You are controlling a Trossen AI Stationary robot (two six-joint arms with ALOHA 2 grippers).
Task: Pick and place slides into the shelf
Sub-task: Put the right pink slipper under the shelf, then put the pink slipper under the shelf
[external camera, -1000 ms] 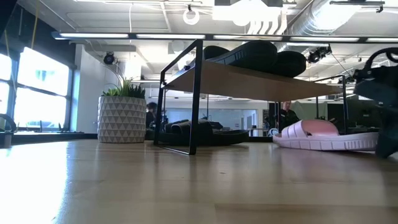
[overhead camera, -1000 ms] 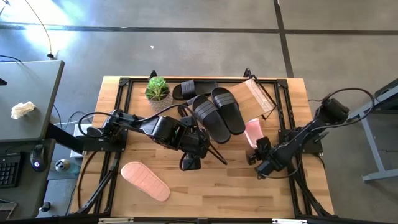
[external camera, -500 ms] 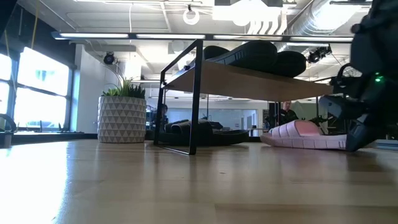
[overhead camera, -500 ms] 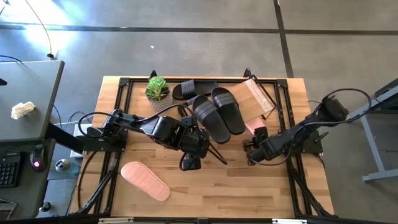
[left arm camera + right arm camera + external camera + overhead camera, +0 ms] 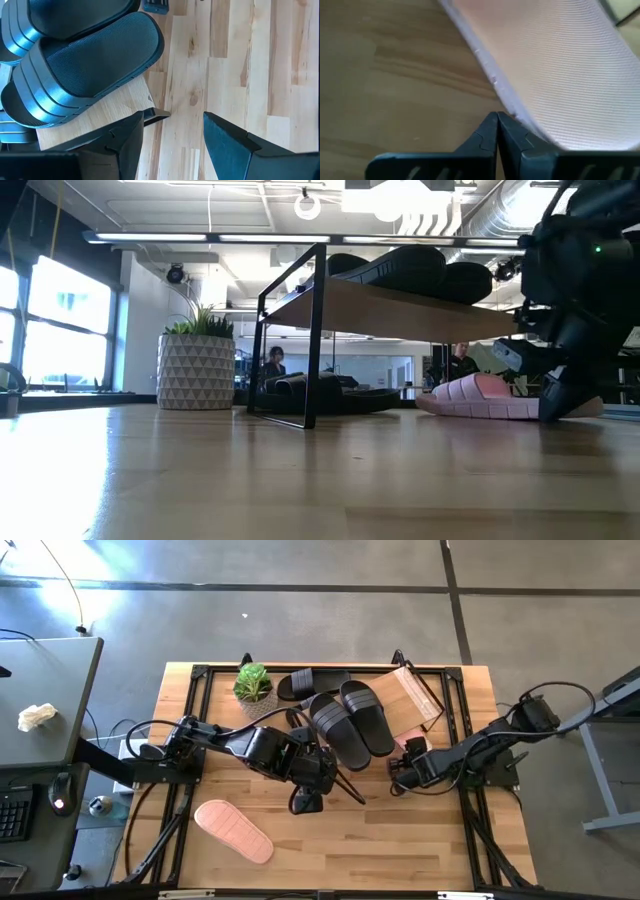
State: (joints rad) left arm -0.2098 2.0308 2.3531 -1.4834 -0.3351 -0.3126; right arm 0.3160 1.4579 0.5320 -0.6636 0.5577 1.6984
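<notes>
Wooden table (image 5: 340,840): right hand (image 5: 399,772) now nearer shelf (image 5: 415,695).

Potted plant (image 5: 252,684) in a patterned pot on the wooden table (image 5: 350,840); perhaps people (image 5: 272,361) far behind.

The wooden table (image 5: 330,840) carried a shelf (image 5: 415,695) and potted plant (image 5: 253,683) along its far edge, and a pink slide (image 5: 233,830) near its front-left corner.

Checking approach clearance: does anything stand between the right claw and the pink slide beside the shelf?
Nothing visible does. The right claw, shut, sits right at the edge of the pink slide on the table by the shelf.
</notes>
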